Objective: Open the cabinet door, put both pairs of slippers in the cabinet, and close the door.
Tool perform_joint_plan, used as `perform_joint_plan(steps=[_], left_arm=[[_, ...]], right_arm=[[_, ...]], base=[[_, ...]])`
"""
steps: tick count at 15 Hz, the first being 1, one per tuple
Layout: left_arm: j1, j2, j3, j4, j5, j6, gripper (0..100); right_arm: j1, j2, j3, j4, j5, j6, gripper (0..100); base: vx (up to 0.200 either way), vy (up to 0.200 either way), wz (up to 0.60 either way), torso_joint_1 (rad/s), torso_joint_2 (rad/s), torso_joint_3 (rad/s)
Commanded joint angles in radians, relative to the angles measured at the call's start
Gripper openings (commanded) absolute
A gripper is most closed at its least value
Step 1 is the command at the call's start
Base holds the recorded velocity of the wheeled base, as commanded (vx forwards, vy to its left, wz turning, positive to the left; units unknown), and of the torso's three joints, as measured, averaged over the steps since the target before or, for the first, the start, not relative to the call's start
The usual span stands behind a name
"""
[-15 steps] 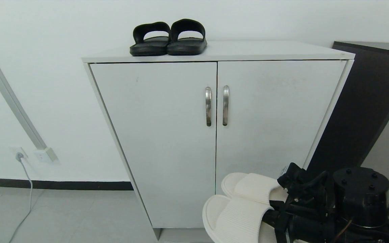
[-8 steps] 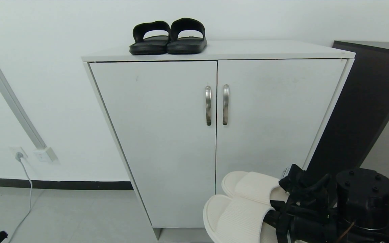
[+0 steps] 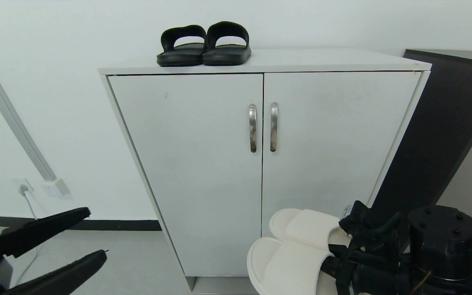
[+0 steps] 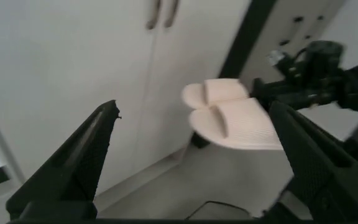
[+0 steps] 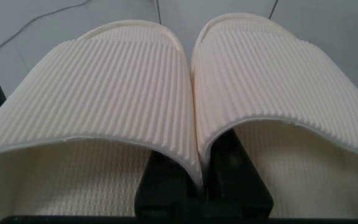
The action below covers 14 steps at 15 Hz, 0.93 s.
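My right gripper (image 3: 342, 248) pinches the white slippers (image 3: 291, 256) low before the shut doors (image 3: 195, 164); my left gripper (image 3: 96, 232) now rises into view, fingers spread, probably for a handle (image 3: 253, 128); black slippers (image 3: 204, 45) wait atop the cabinet (image 3: 322, 61).

The right hand (image 3: 336, 256) clamps the pair of white slippers (image 3: 297, 250), their toes pointing away from it, just in front of the cabinet (image 3: 203, 172), whose two doors are closed. The left hand (image 3: 96, 232) hangs far across from the right hand, fingers spread wide, beside the cabinet. High above both hands, the black slippers (image 3: 204, 45) sit side by side on the cabinet top.
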Motion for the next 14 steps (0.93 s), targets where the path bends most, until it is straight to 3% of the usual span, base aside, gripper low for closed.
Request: perform_joint_plan(steps=[1,5,8,11,14], left_arm=[[-0.159,0.154,-0.119,-0.006,-0.003,-0.029,100],[-0.239,0.381,-0.257,-0.064,-0.003,-0.030,100],[-0.251,0.609,-0.325,-0.285,-0.016,-0.072,100],[-0.248,0.725,-0.444,-0.310,-0.098,-0.122,100],[-0.277,0.800,-0.525,-0.310,-0.128,-0.128,100]], right_arm=[[0.000,-0.003,0.002,-0.002,0.001,0.000,0],[0.000,0.000,0.015,-0.021,0.001,0.000,0],[0.000,0.002,0.018,-0.021,0.003,0.000,0],[0.000,0.002,0.018,-0.021,0.003,0.000,0],[0.000,0.003,0.016,-0.021,0.003,0.000,0]], base=[[0.000,0.000,0.00,0.000,0.00,0.000],[0.000,0.000,0.00,0.000,0.00,0.000],[0.000,0.000,0.00,0.000,0.00,0.000],[0.000,0.000,0.00,0.000,0.00,0.000],[0.000,0.000,0.00,0.000,0.00,0.000]])
